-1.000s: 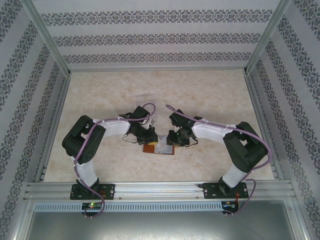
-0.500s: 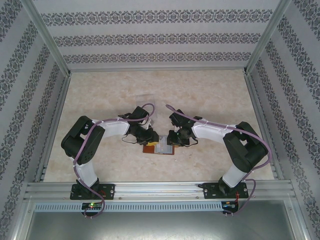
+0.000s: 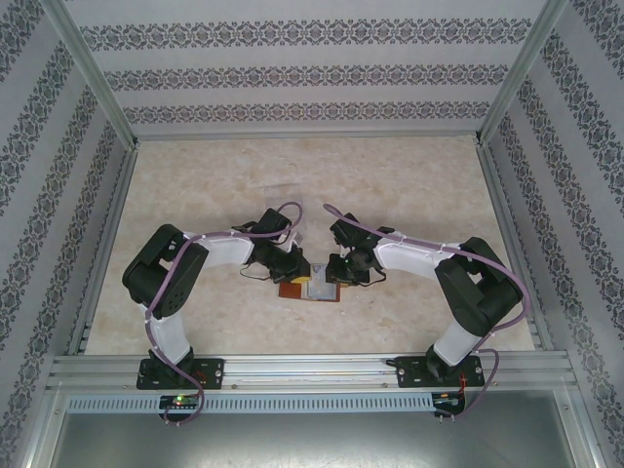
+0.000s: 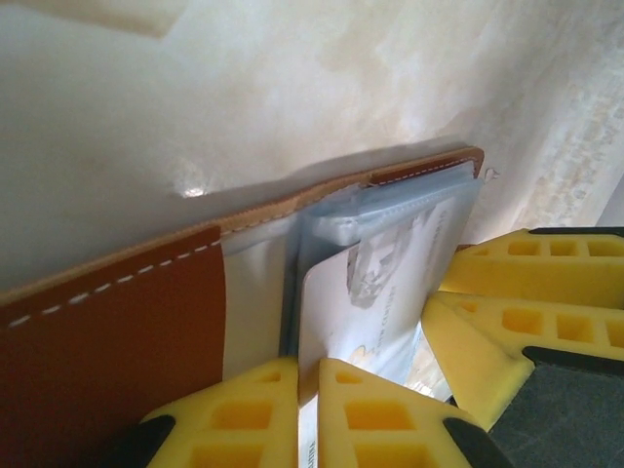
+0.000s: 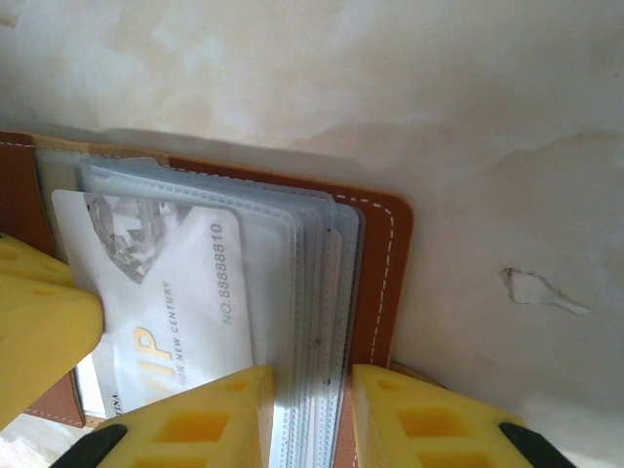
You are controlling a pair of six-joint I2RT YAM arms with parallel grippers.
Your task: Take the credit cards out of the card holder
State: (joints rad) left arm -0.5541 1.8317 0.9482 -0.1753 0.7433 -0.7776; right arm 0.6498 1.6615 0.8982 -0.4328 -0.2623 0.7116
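Card holder (image 4: 117, 331): brown leather, smooth, low sheen, with pale stitching along the edge.
Inner sleeves (image 5: 317, 283): thin clear plastic, glossy.
Credit card (image 5: 166, 292): pale plastic, smooth, lightly glossy, with dark print.
Left gripper (image 4: 307, 380) and right gripper (image 5: 312, 390): fingers of yellow moulded plastic, matt, with recessed pockets.
Table (image 4: 244, 88): cream stone-look top, smooth, with a faint shine.
Frame rails (image 3: 312, 369): bare silver metal, dull brushed finish.
Walls (image 3: 312, 68): matt, printed with patterned bands.
Arm casings (image 3: 224, 249): white and black plastic, smooth.
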